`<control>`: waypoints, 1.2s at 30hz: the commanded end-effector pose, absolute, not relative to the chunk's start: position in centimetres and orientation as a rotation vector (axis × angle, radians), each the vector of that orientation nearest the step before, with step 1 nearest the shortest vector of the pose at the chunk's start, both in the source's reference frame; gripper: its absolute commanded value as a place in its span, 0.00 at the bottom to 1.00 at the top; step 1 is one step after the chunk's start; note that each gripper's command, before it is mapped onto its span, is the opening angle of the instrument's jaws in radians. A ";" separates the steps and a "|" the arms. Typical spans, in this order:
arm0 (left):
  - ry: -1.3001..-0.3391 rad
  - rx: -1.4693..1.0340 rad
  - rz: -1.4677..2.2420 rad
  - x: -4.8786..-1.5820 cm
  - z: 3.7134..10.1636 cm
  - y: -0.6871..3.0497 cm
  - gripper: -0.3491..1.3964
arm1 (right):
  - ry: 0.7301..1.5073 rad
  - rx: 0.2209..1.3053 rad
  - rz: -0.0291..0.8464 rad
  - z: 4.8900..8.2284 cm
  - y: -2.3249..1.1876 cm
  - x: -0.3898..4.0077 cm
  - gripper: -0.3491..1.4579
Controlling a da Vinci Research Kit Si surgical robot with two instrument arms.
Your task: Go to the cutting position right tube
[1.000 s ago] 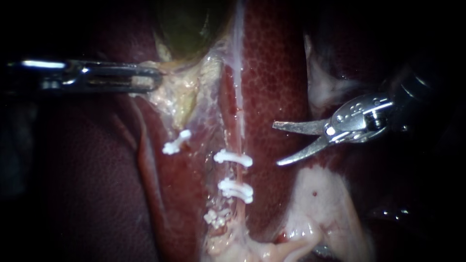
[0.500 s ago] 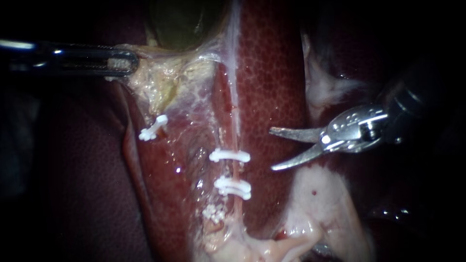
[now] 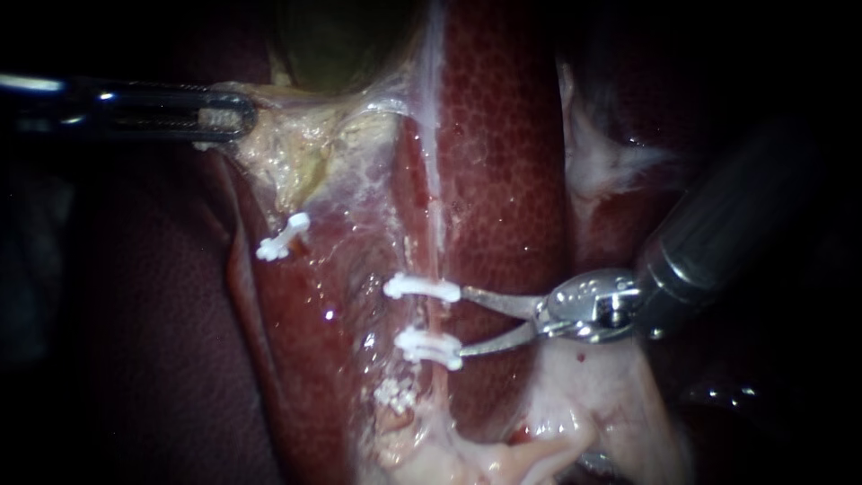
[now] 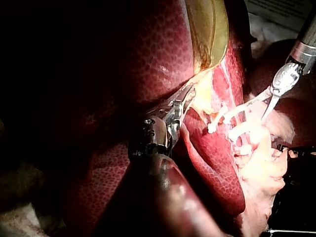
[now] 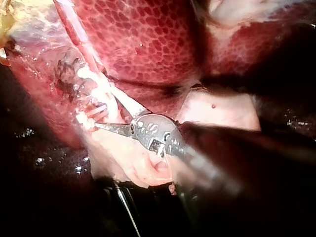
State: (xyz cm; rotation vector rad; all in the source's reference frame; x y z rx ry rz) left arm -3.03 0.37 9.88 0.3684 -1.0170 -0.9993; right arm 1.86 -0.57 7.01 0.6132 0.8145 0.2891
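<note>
The right tube point(image 3: 437, 316) runs down the liver point(image 3: 503, 162) carrying three white clips point(image 3: 422, 287); our right instrument point(image 3: 461, 321) holds its blades spread, tips at those clips. Our left instrument point(image 3: 224, 115) pinches pale tissue point(image 3: 287, 153) under the gallbladder point(image 3: 332, 45).

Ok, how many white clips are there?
4 clips: one alone at left, three on the right tube, one above and two close together below. A whitish clump below may be a fifth.

Right tube point(image 3: 436, 316), thin, pale pink, running down the liver point(image 3: 503, 162), crossed by three white clips point(image 3: 422, 287)
</note>
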 end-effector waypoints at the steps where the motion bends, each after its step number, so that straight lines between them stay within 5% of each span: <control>1: -1.017 0.368 -0.998 -3.04 9.88 0.37 0.00 | 0.812 0.621 0.292 7.06 -0.59 1.88 0.97; 23: -1.017 0.366 -0.999 -3.04 9.89 0.35 0.00 | 0.843 0.687 0.261 7.35 -0.48 2.06 0.94; 36: -1.017 0.366 -0.999 -3.05 9.90 0.35 0.00 | 0.916 0.894 0.182 7.42 -0.34 2.33 0.87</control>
